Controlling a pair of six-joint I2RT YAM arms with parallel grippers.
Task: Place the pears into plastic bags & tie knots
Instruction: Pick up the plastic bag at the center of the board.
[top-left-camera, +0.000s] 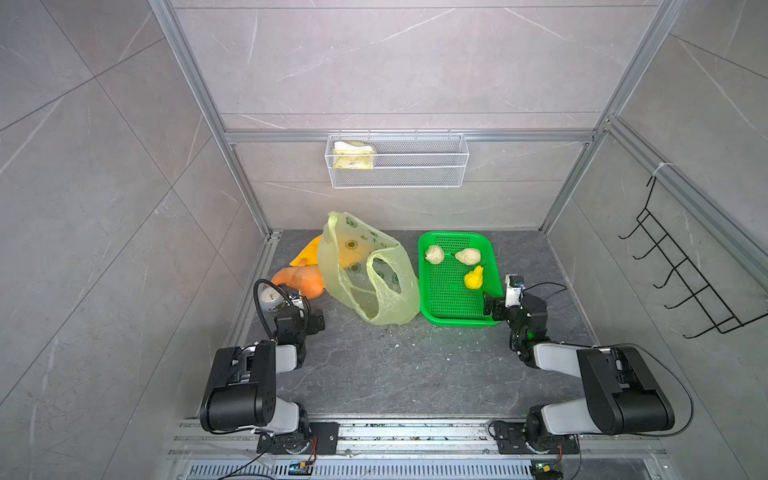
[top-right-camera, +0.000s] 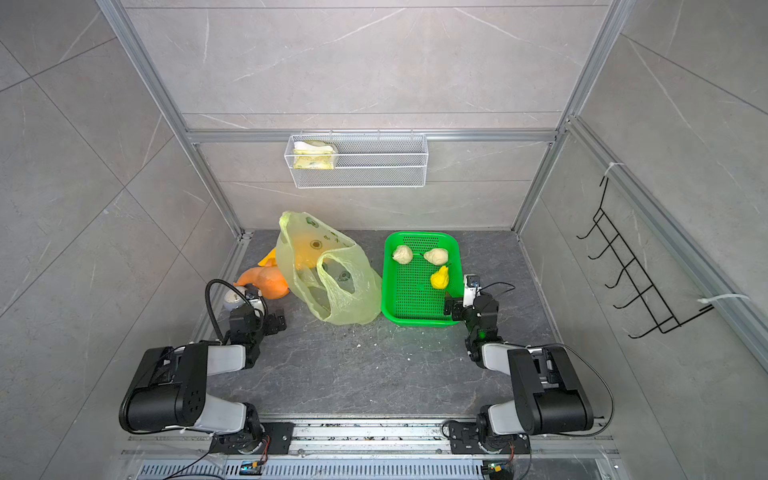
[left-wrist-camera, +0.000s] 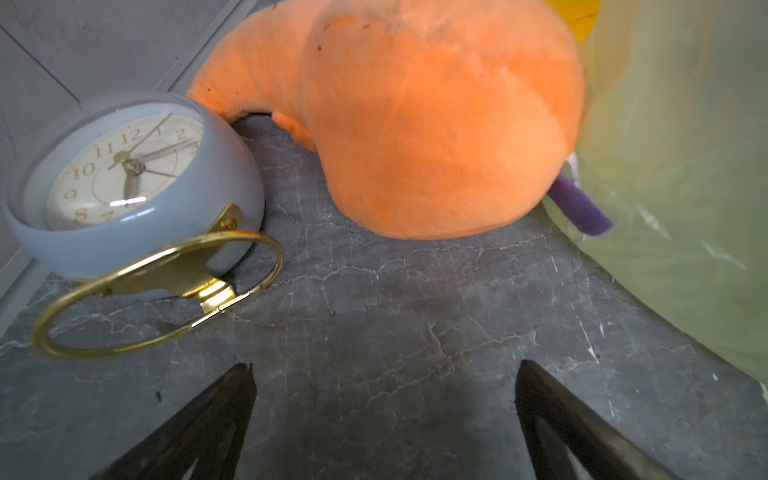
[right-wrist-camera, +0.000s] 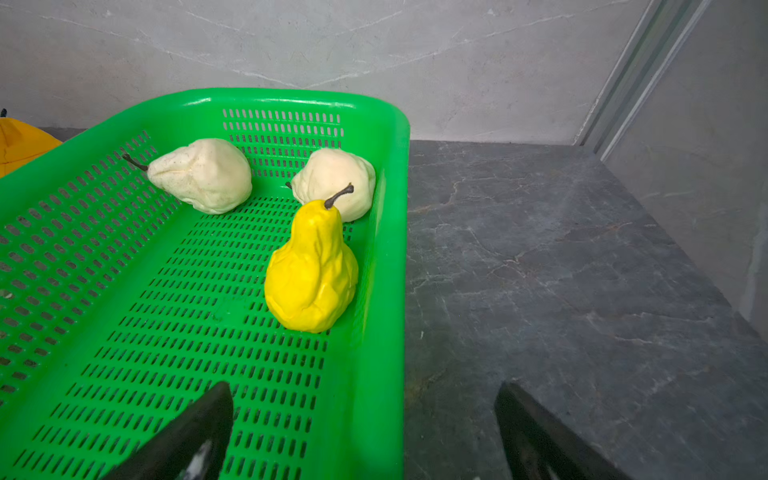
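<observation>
Three pears lie in a green basket (top-left-camera: 428, 309): two beige ones (top-left-camera: 434, 254) (top-left-camera: 468, 255) at its far end and a yellow one (right-wrist-camera: 311, 270) upright by its right wall. The translucent yellow-green plastic bag (top-left-camera: 365, 270) slumps left of the basket, mouth open toward me, its two loop handles loose and apart; no knots are in view. My right gripper (right-wrist-camera: 365, 388) is open and empty, its fingers either side of the basket's near right rim (right-wrist-camera: 390, 249). My left gripper (left-wrist-camera: 384, 365) is open over bare table, with the bag (left-wrist-camera: 673, 166) to one side.
An orange plush gourd (left-wrist-camera: 415, 124) and a grey alarm clock (left-wrist-camera: 124, 178) lie just ahead of the left gripper. A yellow cloth (top-left-camera: 307, 253) sits behind the bag. A wire shelf (top-left-camera: 415, 166) hangs on the back wall, a black hook rack (top-left-camera: 685, 282) on the right wall.
</observation>
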